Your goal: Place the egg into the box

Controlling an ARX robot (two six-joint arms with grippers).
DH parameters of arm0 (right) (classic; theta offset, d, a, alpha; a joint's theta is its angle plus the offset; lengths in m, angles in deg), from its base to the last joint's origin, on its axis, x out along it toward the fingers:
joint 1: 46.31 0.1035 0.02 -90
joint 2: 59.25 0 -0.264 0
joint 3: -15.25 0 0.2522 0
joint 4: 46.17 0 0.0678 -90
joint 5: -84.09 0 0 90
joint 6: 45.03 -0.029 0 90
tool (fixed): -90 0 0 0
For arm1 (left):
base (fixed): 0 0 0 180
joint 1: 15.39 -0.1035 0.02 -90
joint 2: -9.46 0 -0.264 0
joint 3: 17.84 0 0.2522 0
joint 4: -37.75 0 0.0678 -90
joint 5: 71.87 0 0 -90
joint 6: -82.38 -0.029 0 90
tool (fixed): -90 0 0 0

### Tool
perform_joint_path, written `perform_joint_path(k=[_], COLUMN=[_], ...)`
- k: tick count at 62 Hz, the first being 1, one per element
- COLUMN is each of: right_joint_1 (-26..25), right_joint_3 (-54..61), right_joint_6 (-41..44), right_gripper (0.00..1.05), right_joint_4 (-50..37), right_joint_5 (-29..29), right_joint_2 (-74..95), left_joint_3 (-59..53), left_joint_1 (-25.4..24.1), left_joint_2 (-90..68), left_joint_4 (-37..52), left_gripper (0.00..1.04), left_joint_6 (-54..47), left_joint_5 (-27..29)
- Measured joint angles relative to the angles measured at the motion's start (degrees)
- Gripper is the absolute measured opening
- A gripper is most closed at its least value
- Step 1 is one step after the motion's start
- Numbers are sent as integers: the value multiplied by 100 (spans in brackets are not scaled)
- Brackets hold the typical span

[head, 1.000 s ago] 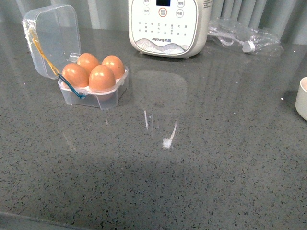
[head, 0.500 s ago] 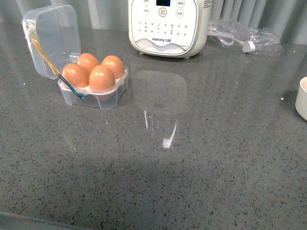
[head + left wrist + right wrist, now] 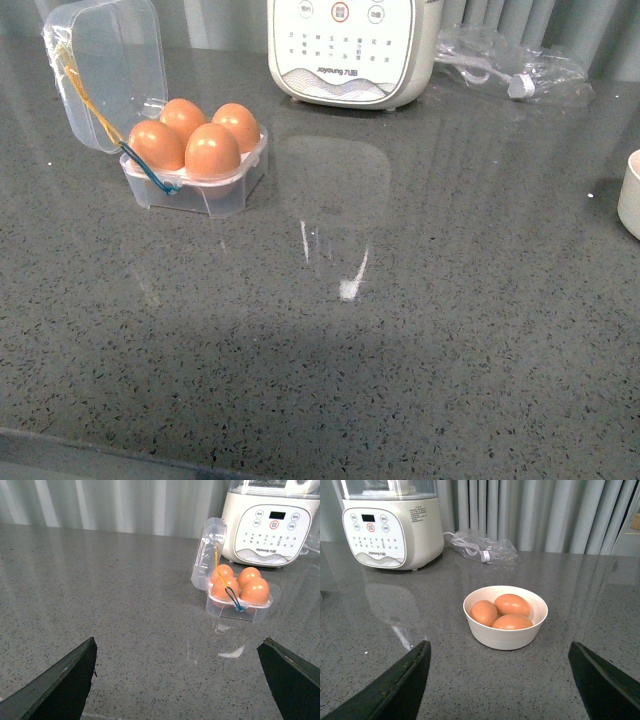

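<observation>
While the left gripper (image 3: pixel 177 690) and right gripper (image 3: pixel 497 690) hang wide open and empty over the grey countertop (image 3: pixel 420 350), the egg (image 3: pixel 212 150) sits in the clear four-slot box (image 3: pixel 215 196), every slot filled, lid (image 3: pixel 105 60) upright; a white bowl (image 3: pixel 503 638) holds three more.

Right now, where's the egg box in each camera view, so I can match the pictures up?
Front view: the box sits at upper left, lid open, left of the appliance and nearer the camera.
Left wrist view: the box is close to the appliance, nearer the camera, lid up.
Right wrist view: the box is not in it.
Shared landmark: the white appliance, seen in all three views.
</observation>
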Motion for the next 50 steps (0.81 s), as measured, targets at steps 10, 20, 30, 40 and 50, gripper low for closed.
perform_joint_path(k=[10, 20, 30, 40, 50], right_joint_1=[0, 0, 0, 0, 0], right_joint_3=[0, 0, 0, 0, 0], right_joint_6=[-2, 0, 0, -2, -2], right_gripper=[97, 97, 97, 97, 97], right_joint_4=[0, 0, 0, 0, 0], right_joint_5=[0, 0, 0, 0, 0], right_joint_2=[0, 0, 0, 0, 0], left_joint_3=[0, 0, 214, 369, 496], left_joint_1=[0, 0, 57, 166, 435], left_joint_2=[0, 0, -315, -859, -809], left_joint_4=[0, 0, -732, -1475, -1440], left_gripper=[98, 98, 98, 98, 98], left_joint_6=[0, 0, 315, 776, 905], left_joint_5=[0, 0, 168, 297, 531])
